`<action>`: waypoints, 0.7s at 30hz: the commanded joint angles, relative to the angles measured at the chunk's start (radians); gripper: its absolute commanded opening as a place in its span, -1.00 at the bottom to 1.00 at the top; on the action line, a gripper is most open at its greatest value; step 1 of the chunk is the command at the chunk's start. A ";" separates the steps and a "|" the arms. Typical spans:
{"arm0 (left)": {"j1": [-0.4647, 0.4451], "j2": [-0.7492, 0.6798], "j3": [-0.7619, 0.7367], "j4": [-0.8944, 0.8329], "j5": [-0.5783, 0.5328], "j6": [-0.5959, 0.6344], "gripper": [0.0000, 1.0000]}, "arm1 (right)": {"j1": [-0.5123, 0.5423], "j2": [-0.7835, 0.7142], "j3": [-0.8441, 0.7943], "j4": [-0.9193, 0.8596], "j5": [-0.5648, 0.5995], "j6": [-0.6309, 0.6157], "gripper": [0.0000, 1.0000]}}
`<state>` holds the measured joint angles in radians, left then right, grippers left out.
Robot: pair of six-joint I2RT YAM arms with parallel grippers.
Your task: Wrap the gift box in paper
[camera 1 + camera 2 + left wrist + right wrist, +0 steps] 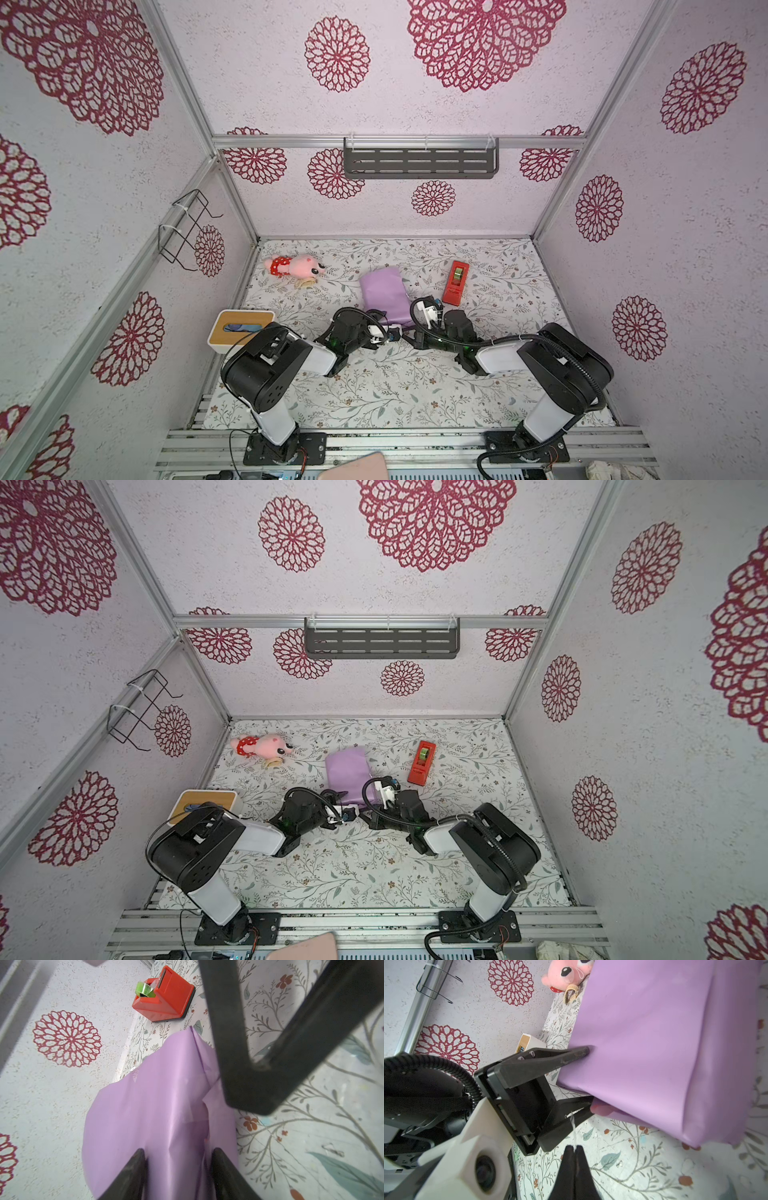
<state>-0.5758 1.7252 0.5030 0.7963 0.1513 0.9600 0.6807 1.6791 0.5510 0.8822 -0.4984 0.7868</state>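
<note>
Paper (pixel 384 293), lilac side out, hides the gift box just beside the red tape dispenser (pixel 456 282), its end away from it between the left gripper's part-open fingers, seemingly to pin a fold for the clear tape strip (pixel 572 1126) pinched in the right gripper (pixel 573 1149).

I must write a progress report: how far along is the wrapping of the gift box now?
Done: the paper hides the box entirely. In hand: the left gripper, part open, straddles the folded end; the right gripper, shut, holds a strip of tape. Left: probably taping that end down.
</note>
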 commanded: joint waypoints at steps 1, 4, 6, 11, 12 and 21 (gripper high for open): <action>0.005 0.001 0.003 -0.066 -0.002 -0.006 0.07 | 0.002 0.027 0.047 0.024 -0.019 -0.018 -1.00; 0.005 0.001 0.004 -0.066 -0.001 -0.006 0.07 | 0.003 0.053 0.072 0.032 -0.029 -0.017 -1.00; 0.005 0.001 0.003 -0.067 -0.001 -0.007 0.07 | 0.003 0.067 0.085 0.033 -0.032 -0.017 -1.00; 0.005 -0.001 0.002 -0.066 0.000 -0.007 0.07 | 0.003 0.096 0.104 0.027 -0.038 -0.017 -1.00; 0.005 -0.001 0.002 -0.067 0.000 -0.007 0.07 | 0.004 0.101 0.106 0.028 -0.041 -0.016 -1.00; 0.005 0.000 0.005 -0.068 0.000 -0.008 0.07 | 0.008 0.119 0.111 0.031 -0.037 -0.005 -1.00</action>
<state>-0.5758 1.7252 0.5034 0.7959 0.1516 0.9573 0.6838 1.7924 0.6361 0.8845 -0.5251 0.7872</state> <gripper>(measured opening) 0.535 0.050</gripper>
